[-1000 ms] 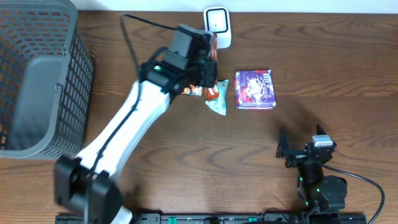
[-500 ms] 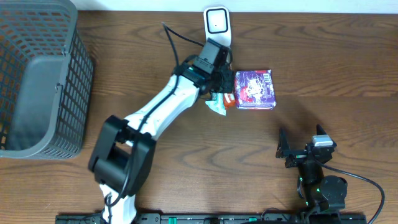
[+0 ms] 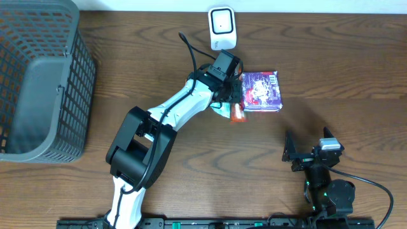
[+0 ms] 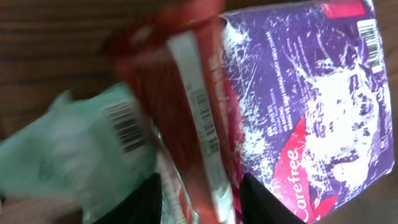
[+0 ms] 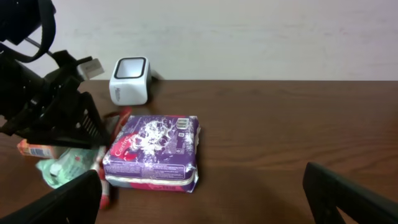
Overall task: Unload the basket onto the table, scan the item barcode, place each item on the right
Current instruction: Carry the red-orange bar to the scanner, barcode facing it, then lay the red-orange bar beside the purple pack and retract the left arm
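Left gripper (image 4: 202, 200): dark fingers (image 4: 256, 198) stand either side of the red packet (image 4: 186, 106), partly apart. Blur hides whether they press on it.
Right gripper (image 5: 200, 174): spread wide, empty, well apart from the goods on the table (image 5: 298, 130).
Red packet, position: between the green pouch (image 4: 68, 149) and the purple pack (image 4: 311, 112), against the pack's left edge, near the scanner (image 3: 222, 27).
Red packet, axis: long axis runs roughly toward and away from the scanner; a white strip faces the wrist camera.
Hidden: from overhead the arm covers most of the packet — only its near end shows. Print on the strip is too smeared to read.
Basket (image 3: 38, 83): far left, well apart.
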Available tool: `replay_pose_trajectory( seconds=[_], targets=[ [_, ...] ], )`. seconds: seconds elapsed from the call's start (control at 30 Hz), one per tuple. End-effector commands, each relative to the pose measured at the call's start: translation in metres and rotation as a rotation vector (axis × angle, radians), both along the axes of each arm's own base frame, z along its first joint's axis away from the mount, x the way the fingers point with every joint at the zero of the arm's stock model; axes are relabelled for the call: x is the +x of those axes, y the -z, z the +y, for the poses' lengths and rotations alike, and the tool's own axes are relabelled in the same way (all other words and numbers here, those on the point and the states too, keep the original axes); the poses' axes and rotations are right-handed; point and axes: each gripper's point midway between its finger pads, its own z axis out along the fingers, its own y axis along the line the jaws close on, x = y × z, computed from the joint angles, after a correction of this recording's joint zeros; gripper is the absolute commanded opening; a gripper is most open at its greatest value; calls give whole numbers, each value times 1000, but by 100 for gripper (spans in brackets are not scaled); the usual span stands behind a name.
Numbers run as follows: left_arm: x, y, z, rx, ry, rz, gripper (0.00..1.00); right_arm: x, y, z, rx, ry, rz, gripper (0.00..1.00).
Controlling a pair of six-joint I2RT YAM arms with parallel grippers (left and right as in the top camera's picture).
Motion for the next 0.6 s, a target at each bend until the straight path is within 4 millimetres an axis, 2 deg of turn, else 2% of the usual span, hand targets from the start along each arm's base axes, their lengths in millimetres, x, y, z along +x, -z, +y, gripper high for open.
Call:
replay_pose_trajectory(
  seconds=[0.0,0.03,0.13,0.3,0.37,0.43,0.5,0.57],
  targets=[
    [7,-9,0,-7,-11,-27,42,0,1,-3,2,12,4,99],
    [9,-15,-2,-17,-10,-36,42,0,1,-3,2,12,4,99],
    [17,-56,-1,-64,-20,-106,48,0,1,-3,2,12,4,99],
    [22,-143,21,-148,-60,-242,58,0,1,-3,2,12,4,99],
    [15,-179,41,-164,-82,-281,61,0,1,-3,2,13,4,99],
    [5,-203,64,-146,-85,-308,62,0,1,-3,2,12,4,99],
    [-9,-217,90,-96,-70,-322,67,0,1,-3,2,12,4,99],
    [-24,-220,128,10,-85,-314,70,0,1,-3,2,12,4,99]
  ],
)
